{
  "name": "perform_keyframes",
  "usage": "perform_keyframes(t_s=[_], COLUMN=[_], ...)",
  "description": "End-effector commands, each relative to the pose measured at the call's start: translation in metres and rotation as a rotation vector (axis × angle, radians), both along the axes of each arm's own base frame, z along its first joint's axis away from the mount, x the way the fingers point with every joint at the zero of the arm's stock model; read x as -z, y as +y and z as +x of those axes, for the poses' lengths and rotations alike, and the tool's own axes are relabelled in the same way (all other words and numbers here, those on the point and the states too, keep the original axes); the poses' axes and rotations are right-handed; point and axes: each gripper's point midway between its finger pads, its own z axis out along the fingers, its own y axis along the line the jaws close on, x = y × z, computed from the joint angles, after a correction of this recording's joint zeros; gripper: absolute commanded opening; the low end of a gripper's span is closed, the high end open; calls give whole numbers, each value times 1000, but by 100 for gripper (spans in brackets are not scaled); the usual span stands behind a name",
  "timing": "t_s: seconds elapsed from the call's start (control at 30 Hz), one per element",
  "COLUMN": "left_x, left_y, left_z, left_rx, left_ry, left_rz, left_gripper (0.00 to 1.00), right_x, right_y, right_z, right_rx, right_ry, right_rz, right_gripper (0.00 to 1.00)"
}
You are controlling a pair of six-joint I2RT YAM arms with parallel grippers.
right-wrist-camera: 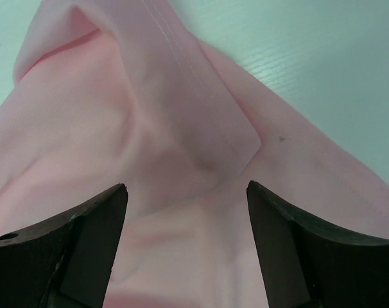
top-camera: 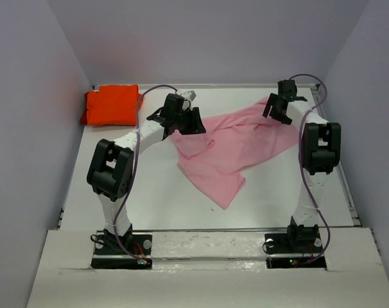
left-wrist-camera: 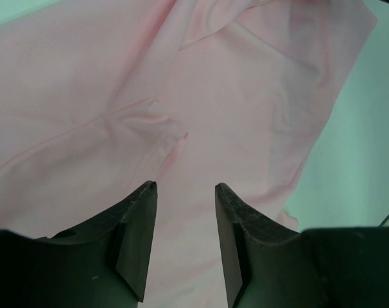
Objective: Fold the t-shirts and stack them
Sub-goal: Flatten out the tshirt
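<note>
The light pink t-shirt (top-camera: 236, 144) lies crumpled and unfolded across the middle and far right of the white table (top-camera: 149, 205). The bright orange t-shirt (top-camera: 111, 106) sits folded in the far left corner. My left gripper (top-camera: 193, 123) hovers over the pink shirt's left edge. In the left wrist view, the left gripper (left-wrist-camera: 185, 187) is open, with pink cloth (left-wrist-camera: 246, 96) below the gap and nothing pinched. My right gripper (top-camera: 276, 109) stands over the shirt's far right corner. The right gripper (right-wrist-camera: 187, 186) is wide open above a pink fold (right-wrist-camera: 181, 128).
Grey walls close in the table on the left, back and right. The table's raised rim (top-camera: 348, 192) runs along the right side. Bare white surface (right-wrist-camera: 323, 70) shows beside the pink cloth. Both arm bases are bolted at the near edge.
</note>
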Motion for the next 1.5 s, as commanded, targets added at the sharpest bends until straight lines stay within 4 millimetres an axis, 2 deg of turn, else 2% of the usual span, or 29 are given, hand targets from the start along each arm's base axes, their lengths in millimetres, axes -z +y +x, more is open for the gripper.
perform_keyframes(t_s=[0.0,0.07,0.4,0.5,0.57,0.87,0.9,1.1,1.13,1.27,1.47], left_x=[-41,-41,-41,-41,-42,-42,-42,-43,-43,-41,-41], left_y=[-5,-5,-5,-6,-7,-7,-7,-7,-8,-8,-10], left_z=[5,5,4,3,3,2,2,2,2,1,0], left_rx=[23,22,30,31,34,40,40,44,44,49,54], left_ry=[-85,-84,-85,-83,-85,-81,-80,-83,-83,-78,-76], left_rz=[-42,-43,-47,-48,-51,-55,-57,-58,-58,-60,-63], left_gripper=[51,51,51,51,51,51,51,51,51,51,51], right_x=[-7,-4,10,8,8,2,1,4,2,-12,-56], right_y=[-17,-22,-24,-27,-26,-27,-27,-28,-28,-27,-13], right_z=[13,13,13,14,14,15,16,16,16,16,19], right_rx=[27,39,42,45,40,37,37,37,38,32,-17], right_ry=[-27,-23,-4,-10,-11,-25,-27,-22,-24,-52,-144], right_rz=[-18,-13,37,47,53,44,43,41,38,43,98], right_gripper=[80,79,71,66,59,47,45,18,0,0,0])
